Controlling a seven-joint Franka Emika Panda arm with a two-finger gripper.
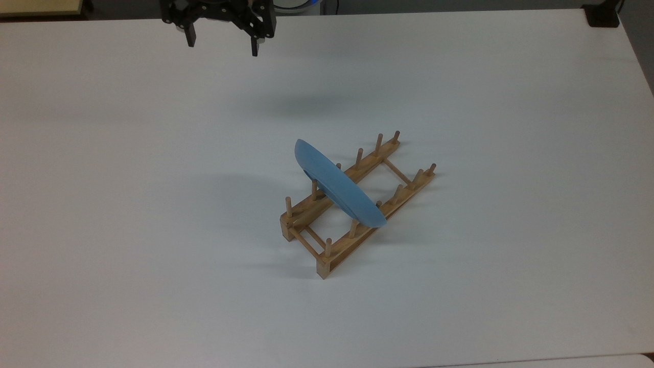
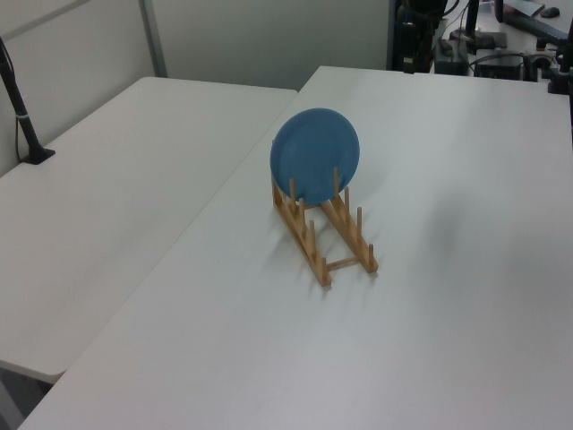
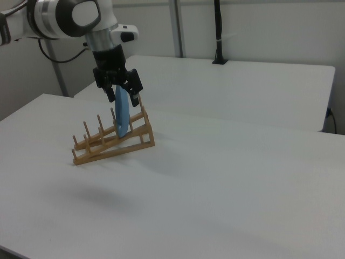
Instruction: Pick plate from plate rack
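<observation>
- Top view: we see the plate [image 1: 337, 185] standing on edge between pegs of the plate rack [image 1: 357, 204], well below the gripper [image 1: 223, 41] and apart from it.
- We judge it stiff, glossy, likely slippery; its upper rim is the best hold.
- Our gripper hangs spread, empty, above the bench [image 1: 127, 204].
- The plate's lower edge is hidden behind the rails.

Hand [image 1: 222, 43] high, pointing down, fingers apart.

Robotics lab: plain white rectangular worktop [image 1: 153, 204], second white table [image 2: 116, 179] alongside, grey partition walls [image 3: 259, 27], cabled electronics clutter [image 2: 483, 45] (far edge).
</observation>
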